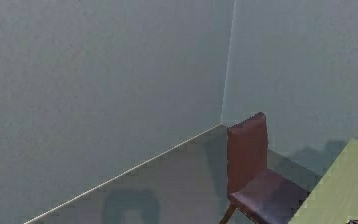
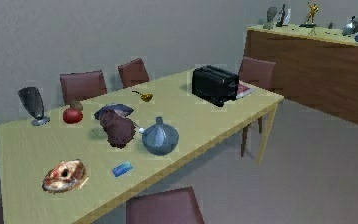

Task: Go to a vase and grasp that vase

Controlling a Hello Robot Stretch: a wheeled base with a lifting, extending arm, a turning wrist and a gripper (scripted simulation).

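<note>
We stand alongside the long yellow-green wooden table (image 2: 202, 125). The blue-grey, round-bellied, narrow-necked vessel (image 2: 159, 137), probably the vase, sits mid-table. Approach seems largely done; reaching and grasping remain. Jaw state: we cannot tell.

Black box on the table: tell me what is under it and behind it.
The black box stands on the yellow-green table. A flat reddish thing juts out beside its base; whether it runs underneath is covered. Behind stands a dark red chair, seat hidden.

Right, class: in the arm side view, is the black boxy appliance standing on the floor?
No, the black boxy appliance stands on top of the yellow-green table.
</note>
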